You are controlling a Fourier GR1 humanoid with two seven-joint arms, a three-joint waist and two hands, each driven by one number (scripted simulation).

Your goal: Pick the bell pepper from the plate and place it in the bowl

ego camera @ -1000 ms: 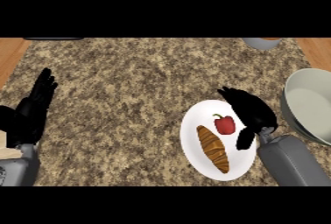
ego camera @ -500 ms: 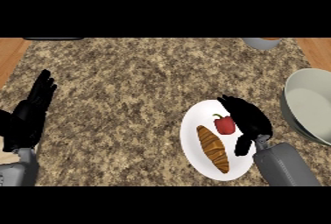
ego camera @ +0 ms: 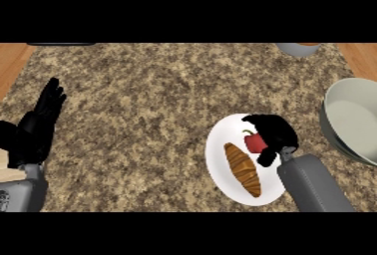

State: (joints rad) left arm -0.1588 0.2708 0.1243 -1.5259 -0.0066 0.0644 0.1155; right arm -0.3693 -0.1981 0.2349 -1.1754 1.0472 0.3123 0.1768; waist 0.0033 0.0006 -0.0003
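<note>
Lower right of frame: right hand (ego camera: 271, 130) curled round red bell pepper (ego camera: 254, 143), not yet lifted off white plate (ego camera: 215, 149). Yet to do: lift and carry to grey bowl (ego camera: 353, 124) at right edge. Left hand (ego camera: 40, 127) open, resting at left edge.

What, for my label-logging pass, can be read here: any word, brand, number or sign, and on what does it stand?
None: no word, label, brand, number or sign can be read anywhere in the head view.
The plate, bell pepper, bread, bowl and counter all show plain, unmarked surfaces.
</note>
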